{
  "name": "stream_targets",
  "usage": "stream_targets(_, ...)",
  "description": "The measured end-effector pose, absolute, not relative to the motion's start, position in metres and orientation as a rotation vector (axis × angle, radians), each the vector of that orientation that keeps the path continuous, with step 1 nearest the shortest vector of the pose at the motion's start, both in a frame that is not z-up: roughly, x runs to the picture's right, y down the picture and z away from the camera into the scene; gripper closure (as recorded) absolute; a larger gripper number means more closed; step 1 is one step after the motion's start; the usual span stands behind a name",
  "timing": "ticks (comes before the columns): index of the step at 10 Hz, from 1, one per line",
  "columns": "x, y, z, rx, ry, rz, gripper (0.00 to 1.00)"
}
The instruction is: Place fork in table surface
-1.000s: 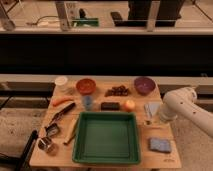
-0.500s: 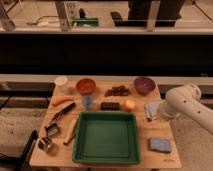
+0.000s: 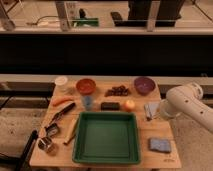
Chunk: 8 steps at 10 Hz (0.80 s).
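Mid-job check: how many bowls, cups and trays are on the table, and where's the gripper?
Bowls: 2, orange bowl and purple bowl
Cups: 3, white cup, blue cup and metal cup
Trays: 1, green tray
Total: 6
The gripper is over the right side of the table, near the purple bowl.

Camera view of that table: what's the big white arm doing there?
A white robot arm reaches in from the right over the wooden table surface. Its pincer is low over the table's right side, past the far right corner of the green tray and beside a yellowish ball. I cannot tell whether it carries anything. The bowls at the back and the utensils on the left lie well away from it.
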State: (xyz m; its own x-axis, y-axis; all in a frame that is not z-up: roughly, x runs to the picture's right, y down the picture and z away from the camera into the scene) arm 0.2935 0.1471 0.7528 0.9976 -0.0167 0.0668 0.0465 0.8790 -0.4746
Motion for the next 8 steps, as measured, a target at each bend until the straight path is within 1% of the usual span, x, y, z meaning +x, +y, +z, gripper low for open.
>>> stream_targets(4,0.295,0.151,0.757,-0.504,-0.057,-0.03,0.96)
stream_targets(8,0.306,0.161,0.77,-0.53,-0.04,-0.008,0.96)
